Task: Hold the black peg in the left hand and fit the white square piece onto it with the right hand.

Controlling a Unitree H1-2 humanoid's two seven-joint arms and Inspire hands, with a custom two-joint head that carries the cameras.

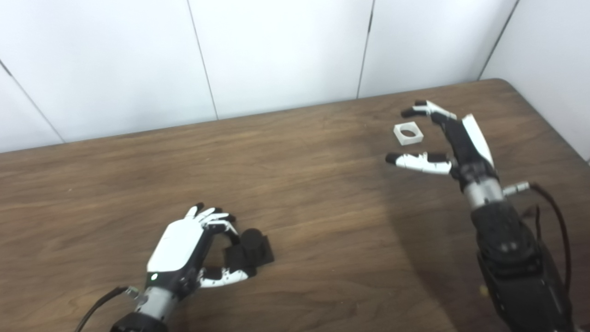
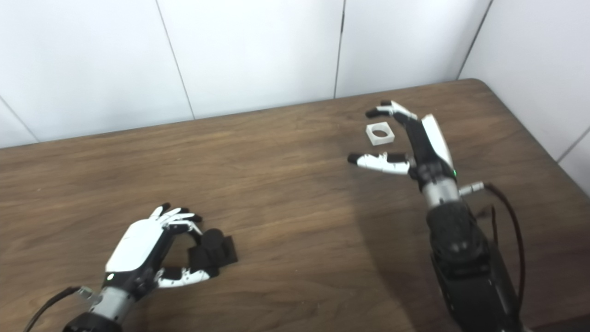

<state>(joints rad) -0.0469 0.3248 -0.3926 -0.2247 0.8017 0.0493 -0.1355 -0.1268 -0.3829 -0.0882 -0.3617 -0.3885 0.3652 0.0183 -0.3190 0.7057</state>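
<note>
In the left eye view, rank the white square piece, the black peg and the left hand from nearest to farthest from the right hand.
1. White square piece: lies between the fingers of the right hand, far right.
2. Black peg: near centre-left, on the table.
3. Left hand: just left of the peg, fingers around it.

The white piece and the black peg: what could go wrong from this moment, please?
1. The white piece lies flat on the table, between the fingers and the thumb of the open right hand. A flat, low piece may slide away when the hand closes.
2. The left hand curls around the peg, which seems to rest on the table; its grip looks loose, so the peg might tilt when lifted.
</note>
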